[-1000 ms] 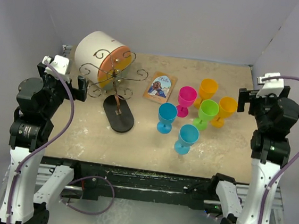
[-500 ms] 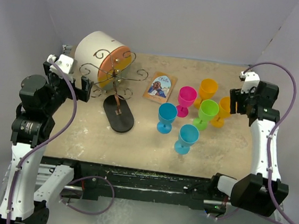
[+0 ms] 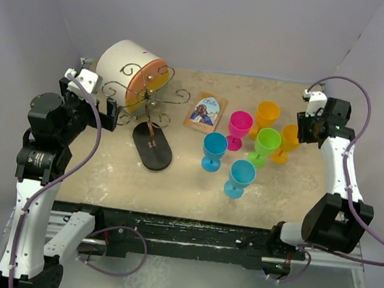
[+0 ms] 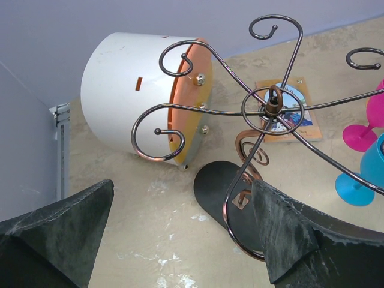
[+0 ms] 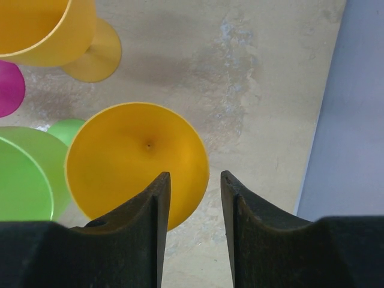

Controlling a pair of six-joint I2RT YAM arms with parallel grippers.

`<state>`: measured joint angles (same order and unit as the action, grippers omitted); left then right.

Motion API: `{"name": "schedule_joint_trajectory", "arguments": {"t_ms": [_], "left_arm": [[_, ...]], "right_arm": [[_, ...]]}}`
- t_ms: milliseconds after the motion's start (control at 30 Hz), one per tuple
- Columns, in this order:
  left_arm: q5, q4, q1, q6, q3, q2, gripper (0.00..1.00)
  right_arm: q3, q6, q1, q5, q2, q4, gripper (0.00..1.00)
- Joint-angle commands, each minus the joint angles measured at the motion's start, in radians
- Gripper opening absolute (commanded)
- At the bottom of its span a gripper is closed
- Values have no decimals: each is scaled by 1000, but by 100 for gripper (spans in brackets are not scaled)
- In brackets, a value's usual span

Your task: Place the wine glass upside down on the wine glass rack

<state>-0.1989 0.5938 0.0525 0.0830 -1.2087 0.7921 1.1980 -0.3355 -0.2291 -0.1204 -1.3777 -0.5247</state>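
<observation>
The orange wine glass (image 3: 292, 137) stands upright at the right side of the table (image 3: 174, 183), just beside a green glass (image 3: 268, 142) and near a second orange glass (image 3: 267, 113). It is well apart from the wine glass rack (image 3: 149, 98), which stands left of centre beside a white cylinder (image 3: 118, 64) lying on its side. The right gripper (image 5: 195, 180) hangs above that glass's rim, fingers parted on either side of it and closing, while the left gripper (image 4: 183, 186), spread wide and empty, faces the rack
</observation>
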Motion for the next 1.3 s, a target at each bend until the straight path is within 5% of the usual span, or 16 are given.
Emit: {"name": "schedule_joint_trajectory", "arguments": {"t_ms": [0,300,467,833,1267], "left_arm": [[-10,-29,-6,17,-40,-7,99],[16,-35,-6,15,-35,-14,99],[41,-40,-6,19,-29,-18,99],[79,-40,-7,-8,-46,-12,99],[-33,-11,-6,-23,-142,7,99]], "right_arm": [[62,-27,2,21,-21,26,40],[71,-43,3,15,-92,32,20],[86,-44,2,36,-49,19,1],[184,-52,2,177,227,18,0],[332,231,7,-501,368,153,0]]}}
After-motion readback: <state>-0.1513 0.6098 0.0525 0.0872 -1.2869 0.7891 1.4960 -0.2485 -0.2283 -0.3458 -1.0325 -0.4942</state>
